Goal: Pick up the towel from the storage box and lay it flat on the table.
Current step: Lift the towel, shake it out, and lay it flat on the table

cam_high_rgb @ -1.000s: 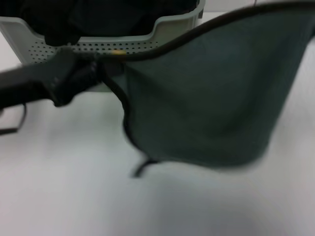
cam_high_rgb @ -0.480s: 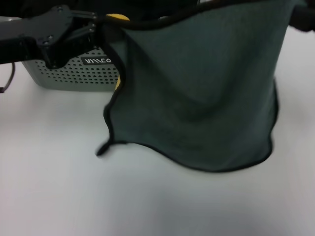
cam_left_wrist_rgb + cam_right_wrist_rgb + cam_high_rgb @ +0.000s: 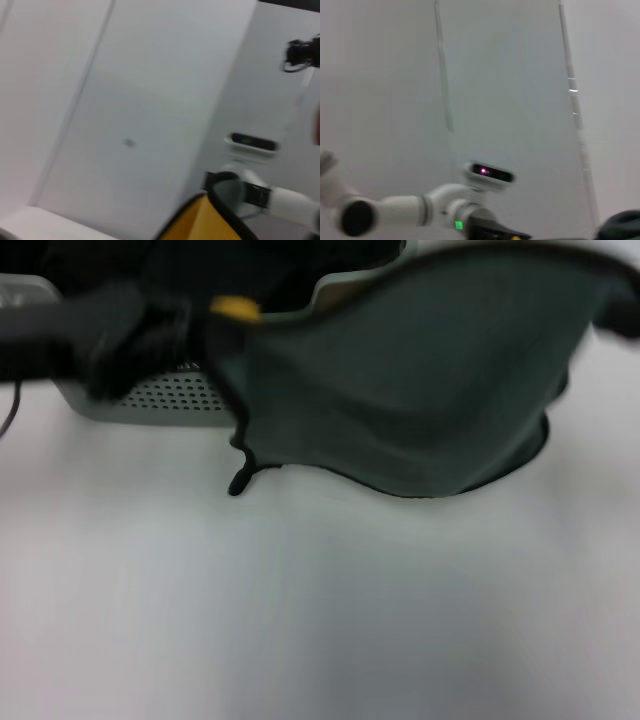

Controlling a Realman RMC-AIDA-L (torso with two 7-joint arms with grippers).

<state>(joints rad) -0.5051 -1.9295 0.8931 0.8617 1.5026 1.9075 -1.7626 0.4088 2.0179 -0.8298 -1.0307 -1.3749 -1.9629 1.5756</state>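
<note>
The place looks like a robot test room or lab. Plain pale wall panels [image 3: 500,75] with thin vertical seams fill both wrist views, a bare white desk [image 3: 300,620] carries the work, and a white robot arm [image 3: 410,207] with a small lit sensor bar [image 3: 490,172] stands before the wall.

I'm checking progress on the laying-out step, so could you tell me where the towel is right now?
In the head view the towel hangs spread in the air between the left gripper and the right gripper, in front of the storage box, above the table.
</note>
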